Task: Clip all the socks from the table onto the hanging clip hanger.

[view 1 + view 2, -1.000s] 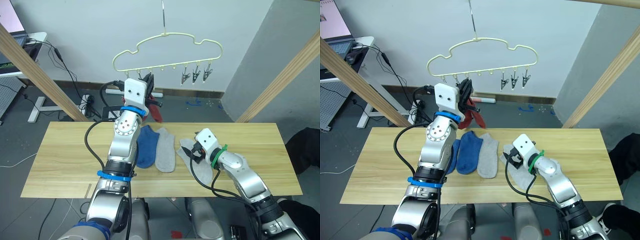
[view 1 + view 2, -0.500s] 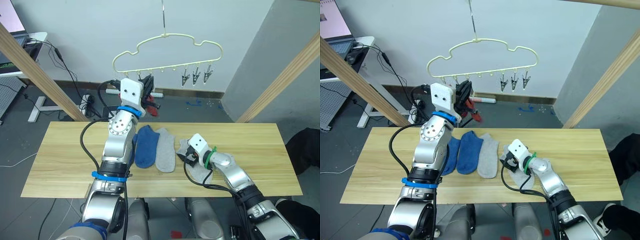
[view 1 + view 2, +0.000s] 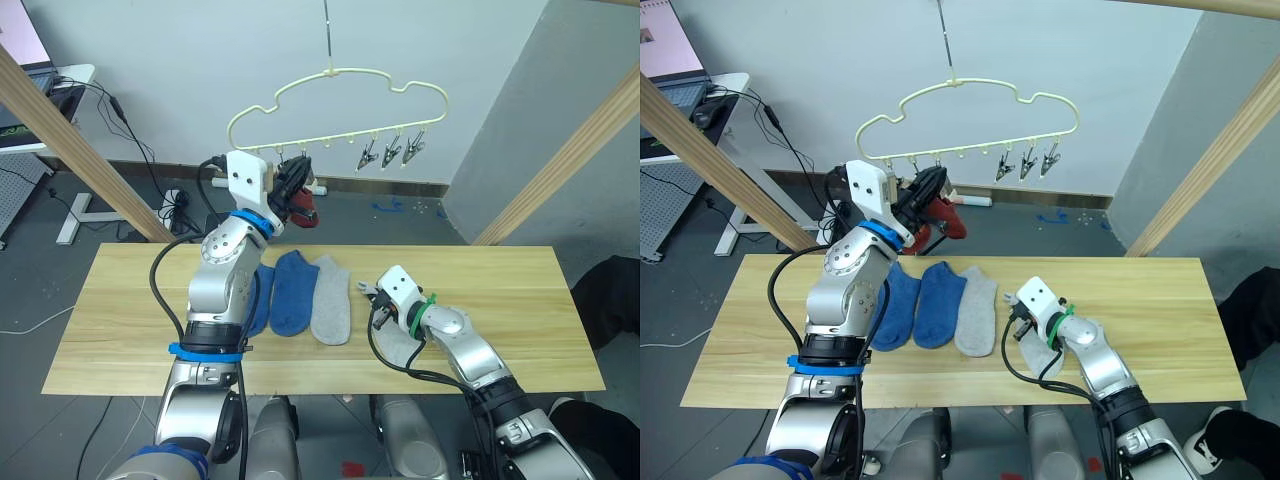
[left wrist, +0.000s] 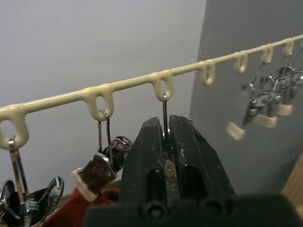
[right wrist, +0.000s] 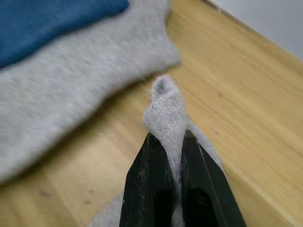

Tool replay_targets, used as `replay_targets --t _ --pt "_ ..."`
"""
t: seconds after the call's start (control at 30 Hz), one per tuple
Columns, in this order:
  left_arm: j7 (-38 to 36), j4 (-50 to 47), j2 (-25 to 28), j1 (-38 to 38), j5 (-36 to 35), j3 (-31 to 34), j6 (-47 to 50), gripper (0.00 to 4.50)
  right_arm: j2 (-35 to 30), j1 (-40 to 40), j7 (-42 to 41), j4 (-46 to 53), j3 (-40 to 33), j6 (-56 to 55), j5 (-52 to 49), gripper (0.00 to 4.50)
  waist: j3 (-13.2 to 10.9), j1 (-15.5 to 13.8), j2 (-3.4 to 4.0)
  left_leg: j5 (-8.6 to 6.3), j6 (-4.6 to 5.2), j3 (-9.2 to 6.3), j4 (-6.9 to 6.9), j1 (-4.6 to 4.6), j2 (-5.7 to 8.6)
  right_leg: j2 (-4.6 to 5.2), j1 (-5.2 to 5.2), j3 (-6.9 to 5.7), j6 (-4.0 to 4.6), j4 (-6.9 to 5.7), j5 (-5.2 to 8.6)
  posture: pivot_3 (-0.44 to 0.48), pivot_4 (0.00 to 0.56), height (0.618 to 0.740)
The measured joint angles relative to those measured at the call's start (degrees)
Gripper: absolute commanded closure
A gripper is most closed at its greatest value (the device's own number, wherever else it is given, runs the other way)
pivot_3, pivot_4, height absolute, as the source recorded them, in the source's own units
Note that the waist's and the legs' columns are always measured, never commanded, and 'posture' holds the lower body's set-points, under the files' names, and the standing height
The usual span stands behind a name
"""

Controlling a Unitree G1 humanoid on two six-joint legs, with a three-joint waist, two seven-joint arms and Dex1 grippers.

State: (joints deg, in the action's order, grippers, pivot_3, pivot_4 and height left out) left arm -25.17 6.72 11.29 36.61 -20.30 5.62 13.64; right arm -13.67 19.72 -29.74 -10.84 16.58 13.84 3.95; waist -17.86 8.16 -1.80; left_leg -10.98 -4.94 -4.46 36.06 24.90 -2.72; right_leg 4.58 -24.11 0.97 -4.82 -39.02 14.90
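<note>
The pale-yellow clip hanger [image 3: 335, 100] hangs above the far edge of the wooden table [image 3: 130, 300]. My left gripper [image 4: 164, 124] is raised to its row of loops and shut on a silver clip [image 4: 164, 106]. Beside it, a rust-red sock [image 3: 303, 205] hangs from a neighbouring clip [image 4: 94, 170]. Two blue socks [image 3: 293, 290] and a light grey sock [image 3: 332, 298] lie side by side mid-table. To their right, my right gripper [image 5: 166, 137] is low on the table, shut on a pinched fold of a second grey sock [image 5: 163, 109].
Three free clips [image 3: 390, 152] dangle at the hanger's right end. Thick wooden poles slant up at left [image 3: 70, 140] and right [image 3: 570, 160]. A white desk with a laptop [image 3: 30, 90] stands at the far left, with cables on the floor behind the table.
My right gripper has dropped onto the grey sock and shut on it. The left arm has swung left while its gripper stayed at the clips; the hanger has tilted slightly.
</note>
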Motion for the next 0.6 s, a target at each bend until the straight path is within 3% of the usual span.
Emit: replay_targets --t 0.23,0.6 --pt "-1.42 -2.09 0.06 0.11 -6.31 1.71 7.29 4.5 5.77 5.83 3.53 6.94 1.54 -2.17 2.19 4.45 0.0 -0.07 0.0 0.0 0.0 -0.02 0.0 0.01 -0.01 -0.01 -0.01 -0.01 0.01 0.02 0.0 -0.226 0.303 0.689" --pt "-1.45 -3.65 0.68 0.51 -8.04 2.15 10.88 4.5 13.06 16.09 11.6 -1.46 0.04 -5.62 3.42 4.45 0.0 -0.21 0.0 0.0 0.0 -0.02 -0.04 0.04 -0.01 -0.01 -0.03 -0.03 0.25 0.04 -0.15 -0.219 0.29 0.689"
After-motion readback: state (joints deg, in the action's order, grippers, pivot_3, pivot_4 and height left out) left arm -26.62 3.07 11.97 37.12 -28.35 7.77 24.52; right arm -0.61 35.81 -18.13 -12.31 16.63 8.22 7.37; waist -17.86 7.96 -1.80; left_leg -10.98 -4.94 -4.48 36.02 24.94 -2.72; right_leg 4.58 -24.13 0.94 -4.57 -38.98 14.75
